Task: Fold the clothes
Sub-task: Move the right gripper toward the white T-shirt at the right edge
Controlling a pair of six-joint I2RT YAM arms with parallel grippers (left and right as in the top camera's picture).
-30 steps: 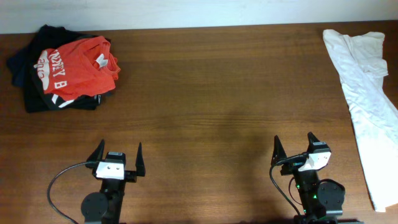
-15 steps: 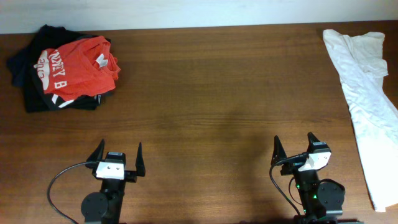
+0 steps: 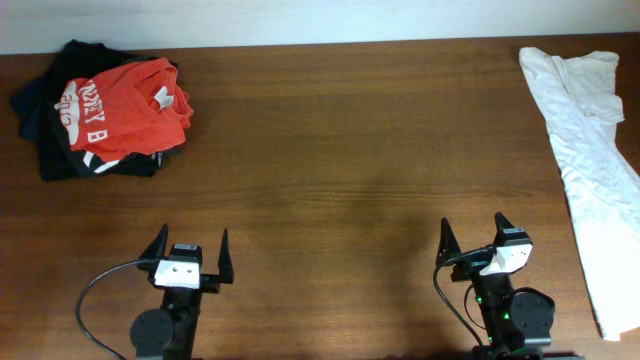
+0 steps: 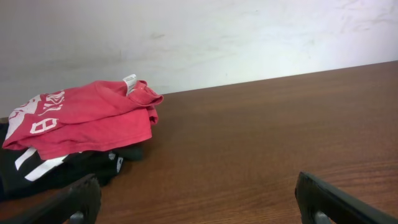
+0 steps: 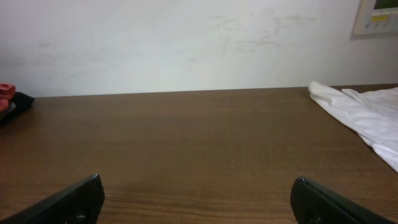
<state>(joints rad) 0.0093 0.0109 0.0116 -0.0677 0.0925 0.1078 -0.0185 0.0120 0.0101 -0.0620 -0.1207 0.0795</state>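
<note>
Overhead view: white garment (image 3: pixel 590 160) lies ahead and rightward of the right gripper (image 3: pixel 471 228), long axis fore-aft; this arm is nearer. It and the left gripper (image 3: pixel 193 238) stand spread, empty.

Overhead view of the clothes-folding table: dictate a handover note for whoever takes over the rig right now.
Left end effector: open, empty, at the near table edge.
Right end effector: open, empty, at the near edge.
Red printed cotton T-shirt lies rumpled on top of black garments, far left corner of the brown wooden table.
Long white cloth garment lies crumpled along the right edge.
Done: nothing looks neatly folded.
Left: spread and fold each piece.
</note>
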